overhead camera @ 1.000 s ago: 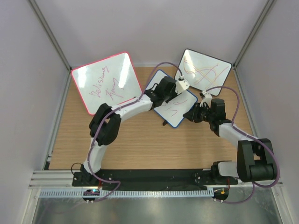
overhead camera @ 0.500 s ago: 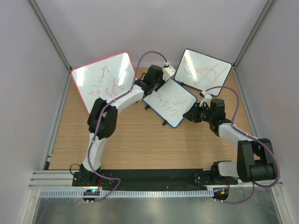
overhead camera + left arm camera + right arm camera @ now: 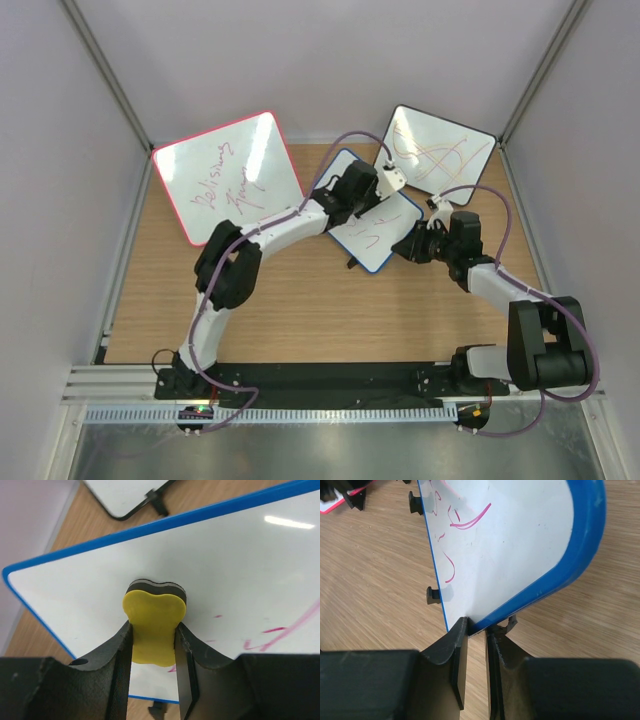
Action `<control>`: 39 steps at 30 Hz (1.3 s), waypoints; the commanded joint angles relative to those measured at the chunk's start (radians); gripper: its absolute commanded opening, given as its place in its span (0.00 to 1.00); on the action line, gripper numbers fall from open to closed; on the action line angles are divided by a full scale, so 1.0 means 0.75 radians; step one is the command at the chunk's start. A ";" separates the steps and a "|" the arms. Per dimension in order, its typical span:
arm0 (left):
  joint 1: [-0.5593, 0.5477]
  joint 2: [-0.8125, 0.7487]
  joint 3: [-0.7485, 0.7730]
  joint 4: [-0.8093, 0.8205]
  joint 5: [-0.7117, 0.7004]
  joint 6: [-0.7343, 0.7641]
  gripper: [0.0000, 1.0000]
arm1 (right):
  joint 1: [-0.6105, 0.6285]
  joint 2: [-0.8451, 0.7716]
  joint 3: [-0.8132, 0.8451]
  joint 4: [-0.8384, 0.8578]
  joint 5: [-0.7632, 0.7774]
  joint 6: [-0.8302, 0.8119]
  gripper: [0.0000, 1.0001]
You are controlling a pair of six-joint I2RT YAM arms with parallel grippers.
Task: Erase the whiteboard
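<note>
Whiteboard: the whiteboard (image 3: pixel 372 228) sits tilted on the worktop (image 3: pixel 300 310), with red strokes left on its near part.
Left jaws: the left gripper (image 3: pixel 154 630) is closed tight on a yellow eraser (image 3: pixel 152 611), whose dark pad lies flat on the whiteboard's face, towards its far end.
Right jaws: the right gripper (image 3: pixel 476 630) is nearly closed, pinching only the thin blue rim at the whiteboard's near right corner.
Risk, slip: that grip is narrow, so I reckon a hard sideways wipe could twist the whiteboard out of it or scoot its feet.
Risk, missed ink: a lifted or angled pad would likely leave streaks.
Risk, eraser: heavy pressure might lever it loose.
Around: a pink-framed board (image 3: pixel 228 175) stands left of the whiteboard and a black-framed board (image 3: pixel 440 150) just behind it to the right.
In the way: the left arm lies across the whiteboard, and the black-framed board crowds any far-right stroke.
</note>
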 commanded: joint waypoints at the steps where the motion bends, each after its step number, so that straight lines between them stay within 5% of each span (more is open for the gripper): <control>1: -0.045 0.004 -0.028 -0.066 0.189 -0.072 0.00 | 0.030 -0.042 0.034 -0.001 0.005 -0.098 0.01; 8: -0.033 -0.074 -0.081 -0.133 0.144 -0.020 0.00 | 0.030 -0.032 0.034 -0.005 0.009 -0.094 0.01; 18: 0.120 -0.595 -0.664 -0.468 0.336 0.169 0.00 | 0.034 -0.050 0.032 -0.008 0.023 -0.092 0.01; 25: 0.141 -0.680 -0.959 -0.552 0.269 0.267 0.01 | 0.044 -0.040 0.030 0.003 0.031 -0.088 0.01; 31: 0.141 -0.602 -0.983 -0.571 0.191 0.277 0.18 | 0.046 -0.046 0.028 0.001 0.036 -0.086 0.01; 39: 0.149 -0.620 -0.942 -0.669 0.395 0.345 0.59 | 0.048 -0.061 0.025 -0.003 0.040 -0.086 0.01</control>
